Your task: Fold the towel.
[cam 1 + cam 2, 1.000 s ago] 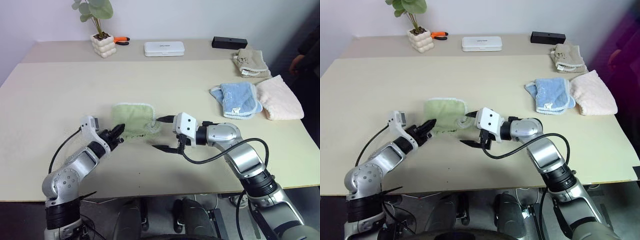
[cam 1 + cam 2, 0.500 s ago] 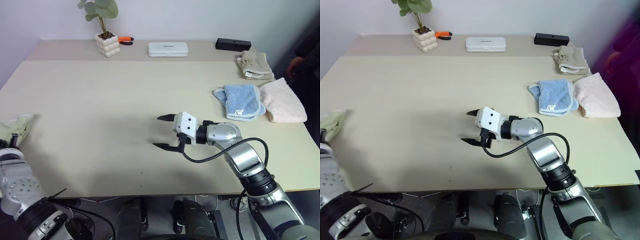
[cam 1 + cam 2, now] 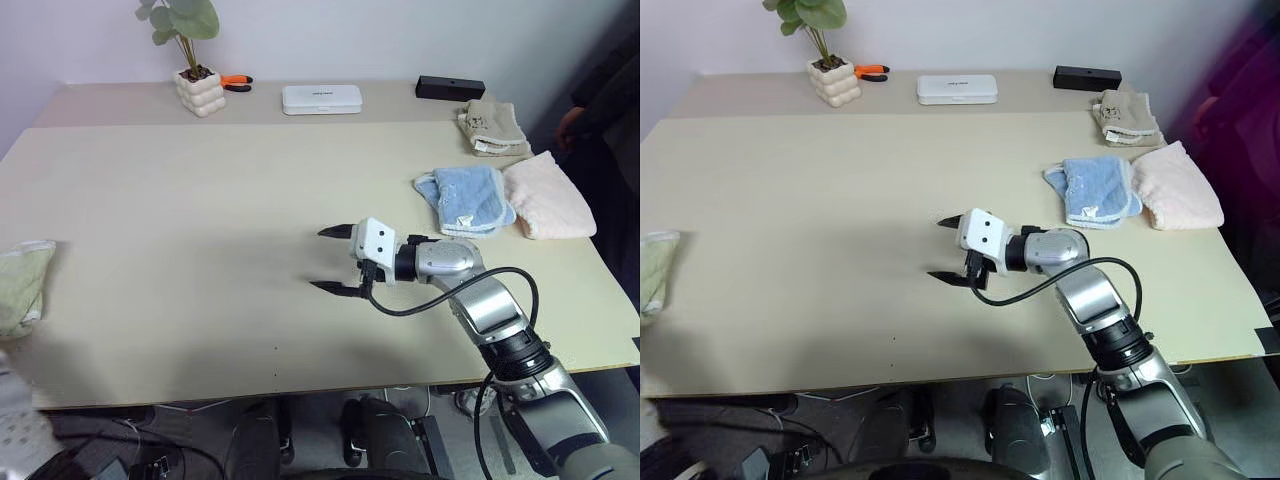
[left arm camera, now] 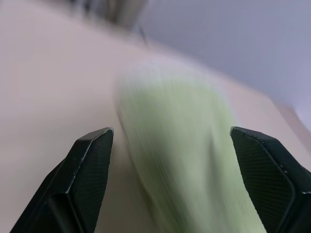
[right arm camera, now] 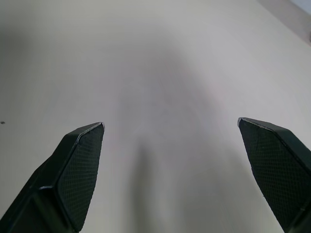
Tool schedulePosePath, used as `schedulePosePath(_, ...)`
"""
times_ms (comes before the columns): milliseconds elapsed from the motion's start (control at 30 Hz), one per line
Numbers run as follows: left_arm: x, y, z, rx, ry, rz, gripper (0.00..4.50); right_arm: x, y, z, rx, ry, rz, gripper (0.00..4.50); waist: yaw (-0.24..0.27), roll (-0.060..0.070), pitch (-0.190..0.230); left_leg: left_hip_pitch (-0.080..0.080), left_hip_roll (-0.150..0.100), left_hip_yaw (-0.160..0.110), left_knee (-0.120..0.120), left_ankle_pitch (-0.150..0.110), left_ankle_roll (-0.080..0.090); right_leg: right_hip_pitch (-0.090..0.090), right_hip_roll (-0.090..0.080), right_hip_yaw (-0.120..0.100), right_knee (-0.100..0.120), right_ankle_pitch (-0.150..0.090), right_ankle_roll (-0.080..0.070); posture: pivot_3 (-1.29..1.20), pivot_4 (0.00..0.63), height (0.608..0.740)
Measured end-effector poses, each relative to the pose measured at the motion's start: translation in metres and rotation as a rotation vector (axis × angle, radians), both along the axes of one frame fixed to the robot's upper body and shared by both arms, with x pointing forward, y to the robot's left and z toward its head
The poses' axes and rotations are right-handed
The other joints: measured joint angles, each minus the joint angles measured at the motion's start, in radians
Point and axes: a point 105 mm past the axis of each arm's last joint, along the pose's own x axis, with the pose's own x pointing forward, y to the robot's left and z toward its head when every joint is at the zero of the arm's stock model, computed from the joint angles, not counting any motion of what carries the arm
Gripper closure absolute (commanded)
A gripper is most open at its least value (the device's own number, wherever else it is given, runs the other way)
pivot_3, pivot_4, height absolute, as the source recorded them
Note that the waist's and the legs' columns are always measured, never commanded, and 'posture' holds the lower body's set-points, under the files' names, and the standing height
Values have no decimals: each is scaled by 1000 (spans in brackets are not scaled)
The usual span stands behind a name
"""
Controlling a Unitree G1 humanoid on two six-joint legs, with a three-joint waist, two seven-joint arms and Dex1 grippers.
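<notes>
Left eye view first: your towel (image 3: pixel 22 284) lies bunched at the far left edge of the table (image 3: pixel 200 200), well apart from everything else and partly cut by the frame. Your right gripper (image 3: pixel 334 259) hangs over the bare middle of the table, pointing toward the left side, its two black fingers spread wide with nothing between them. At the table's right side you have a light blue folded towel (image 3: pixel 467 199) touching a pale pink folded towel (image 3: pixel 546 195), and behind them a beige folded cloth (image 3: pixel 489 127). Along the back sit a potted plant (image 3: pixel 195 70) with orange-handled pliers (image 3: pixel 236 82) just beside it, a white case (image 3: pixel 321 98) and a black box (image 3: pixel 450 87). A person's sleeve (image 3: pixel 598 100) shows at the right edge.

Right eye view gives you the same layout — green cloth at the far left edge, right gripper over the open tabletop, fingers apart.

Left wrist view: your left gripper (image 4: pixel 184 179) stands with its fingers wide apart, and the green towel lies on the table ahead of them, blurred; you can see table surface between the cloth and one finger, and the fingers hold nothing.

Right wrist view: you see the right gripper's fingers (image 5: pixel 77 170) spread — only bare tabletop lies between and beyond them.
</notes>
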Motion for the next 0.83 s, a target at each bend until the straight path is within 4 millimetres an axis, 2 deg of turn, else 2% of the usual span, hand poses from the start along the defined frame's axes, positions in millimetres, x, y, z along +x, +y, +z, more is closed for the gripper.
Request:
schedulePosePath(67,0,-2,32,181,66,-54,438,8,-8,4,24,13,-44,0,11,0,0,0,0,0,0,0,0,0,0,0,0,0,-1,0,150,740)
schedulePosePath(100,8,-10,46,288,120,-120,438,13,-11,7,40,16,-67,0,16,1,0,0,-1,0,0,0,-1,-2,-1,0,-1,0,-1,0,150,740)
schedulePosePath(133,21,-21,55,375,162,-200,438,17,-14,11,59,15,-92,0,21,3,-1,0,-2,0,0,-2,-3,-4,-2,-1,-2,0,-2,0,150,740)
schedulePosePath(167,41,-41,61,489,229,-335,438,23,-19,15,85,23,-133,0,28,4,-1,0,-2,1,0,-3,-3,-4,-3,-1,-3,0,-3,0,150,740)
schedulePosePath(233,73,-84,60,626,287,-573,438,33,-29,17,113,37,-209,0,34,4,-1,0,-2,3,-1,-3,-3,-5,-4,0,-5,1,-4,0,150,740)
schedulePosePath(300,96,-133,44,748,366,-826,438,46,-47,14,138,65,-317,0,30,4,-1,-2,-2,5,-2,-4,-2,-5,-4,1,-5,2,-4,0,150,740)
schedulePosePath(400,107,-182,20,837,432,-1085,438,60,-78,2,143,121,-474,0,15,5,-1,-9,-2,6,-2,-1,1,-11,-3,1,-4,2,-3,0,150,740)
schedulePosePath(533,109,-199,10,875,456,-1187,438,64,-102,2,135,130,-548,0,-1,7,0,-8,3,6,-3,2,-4,-11,5,2,-4,2,-3,0,150,740)
schedulePosePath(833,112,-207,5,888,473,-1216,438,59,-103,-7,118,151,-527,0,9,8,1,-7,5,3,-4,3,-6,-11,6,2,-2,4,-6,0,150,740)
